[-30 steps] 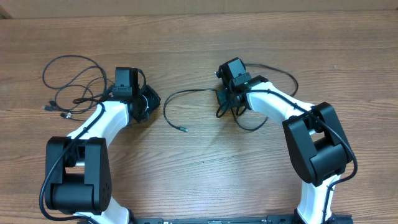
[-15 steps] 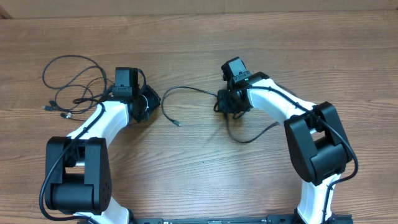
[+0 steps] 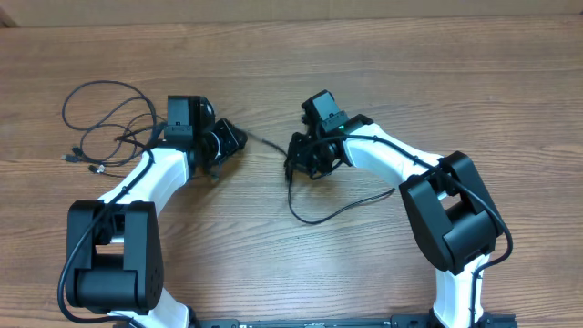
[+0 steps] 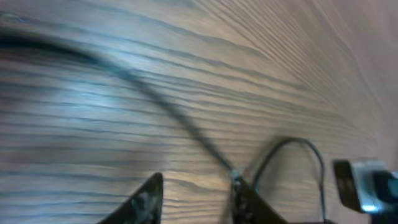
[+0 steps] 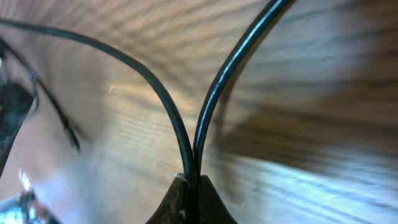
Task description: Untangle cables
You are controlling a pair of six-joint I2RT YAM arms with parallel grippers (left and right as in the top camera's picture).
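The right gripper [image 3: 296, 164] had swung across toward its partner over the last second, and it had dragged a cable [image 3: 314, 217] along with it. From the right wrist camera the jaws were pinched tight on two strands of that cable [image 5: 208, 102], which rose from between the closed tips and forked apart just ahead of them. Behind the gripper the slack trailed in a long curve under the arm, where a moment before it had looped out on the far side.

The left gripper [image 3: 230, 141] had turned to meet it and spread its jaws wider than they were a second ago. In its own camera the fingers [image 4: 245, 199] stood apart with bare table [image 4: 93, 143] between them, gripping nothing. The cable's thin end [image 4: 186, 127] ran in from ahead and reached one fingertip; I could not tell whether it actually touched.

That end had lain loose on the wood below both grippers before; now it stretched between them. To me it looked like a hand-over being set up, so the strand could be pulled straight. The other cables [image 3: 100, 118] sat in a heap well behind the left gripper, unmoved.
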